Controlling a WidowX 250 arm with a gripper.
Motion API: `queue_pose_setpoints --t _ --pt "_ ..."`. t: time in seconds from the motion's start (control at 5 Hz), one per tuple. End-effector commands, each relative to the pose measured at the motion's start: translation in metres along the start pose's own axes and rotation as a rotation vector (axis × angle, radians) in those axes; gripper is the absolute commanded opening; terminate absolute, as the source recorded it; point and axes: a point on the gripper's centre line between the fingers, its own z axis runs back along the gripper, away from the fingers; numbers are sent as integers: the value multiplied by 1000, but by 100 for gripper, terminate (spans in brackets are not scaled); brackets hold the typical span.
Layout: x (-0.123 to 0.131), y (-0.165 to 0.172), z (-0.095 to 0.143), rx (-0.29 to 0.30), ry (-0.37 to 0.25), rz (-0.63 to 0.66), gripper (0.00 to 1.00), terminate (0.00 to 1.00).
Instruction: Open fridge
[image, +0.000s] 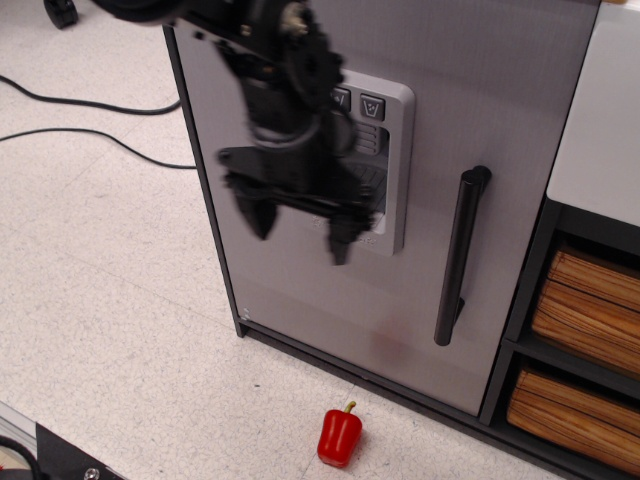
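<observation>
The fridge (500, 90) is a tall toy unit with a matte silver-grey door, shut flush in its dark frame. Its vertical black bar handle (461, 255) runs down the door's right side. A grey dispenser panel (385, 120) with buttons sits at the door's middle, partly hidden by my arm. My black gripper (300, 228) hangs blurred in front of the door's left half, fingers pointing down and spread apart, holding nothing. It is well left of the handle.
A red bell pepper (339, 436) stands on the speckled floor in front of the fridge. Wooden-fronted drawer shelves (590, 310) stand to the right under a grey counter. Black cables (90, 135) run across the floor at left.
</observation>
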Motion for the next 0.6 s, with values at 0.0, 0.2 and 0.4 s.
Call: queue_pose_setpoints --t 0.0,0.2,0.4 --pt "37 -40 -3 -38 -96 37 100 0" --pt "54 -62 -12 -68 -93 60 100 0" --pt "61 -82 -20 -86 -102 56 100 0"
